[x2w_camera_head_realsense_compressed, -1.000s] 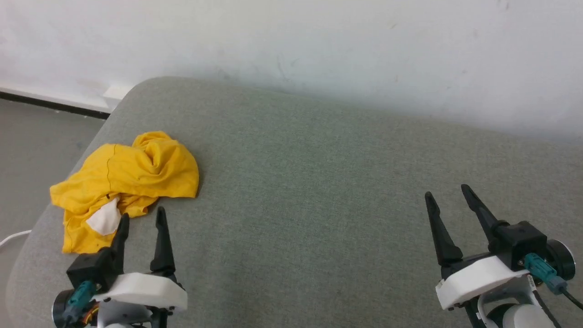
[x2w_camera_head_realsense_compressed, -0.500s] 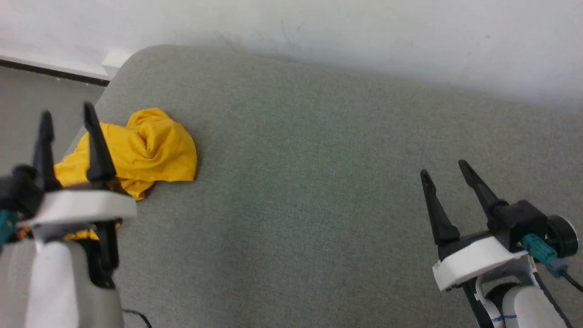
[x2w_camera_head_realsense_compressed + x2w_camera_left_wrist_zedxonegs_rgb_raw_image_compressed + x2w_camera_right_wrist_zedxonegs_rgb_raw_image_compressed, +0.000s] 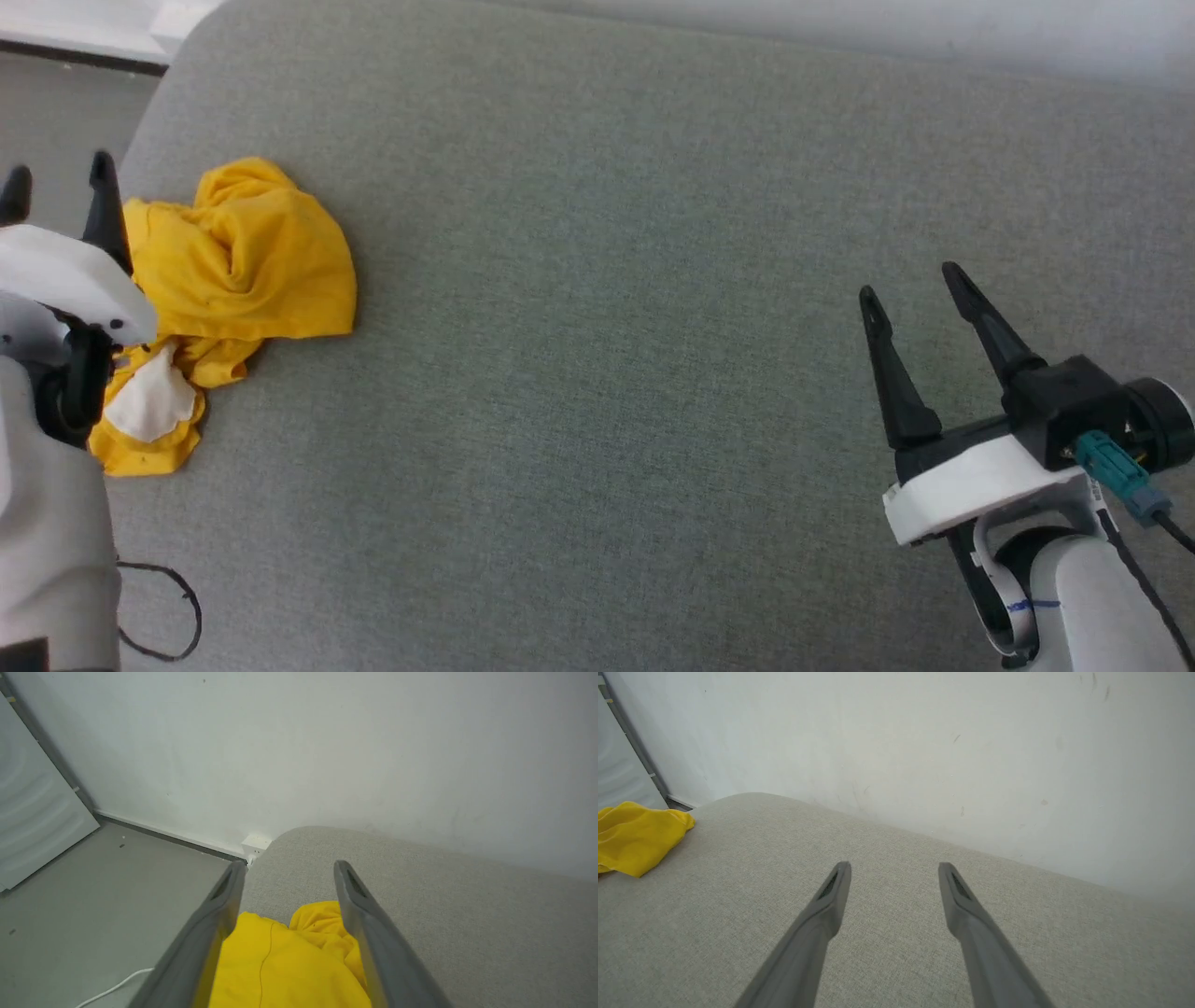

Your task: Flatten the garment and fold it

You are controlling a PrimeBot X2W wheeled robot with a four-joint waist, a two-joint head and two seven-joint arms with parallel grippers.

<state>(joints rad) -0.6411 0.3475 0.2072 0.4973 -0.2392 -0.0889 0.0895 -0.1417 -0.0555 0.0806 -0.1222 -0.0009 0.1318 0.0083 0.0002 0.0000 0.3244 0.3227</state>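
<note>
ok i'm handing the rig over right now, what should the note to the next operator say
Left claw: open, empty, poised over the left part of the garment, no grip on it.
Right claw: open, empty, over the bare grey cushion, far to the right of the garment.
Garment: crumpled in a heap near the cushion's left edge, white patch showing on the near side.
Done: nothing flattened or folded yet.
Left: grasp it, spread it flat, then fold.
</note>
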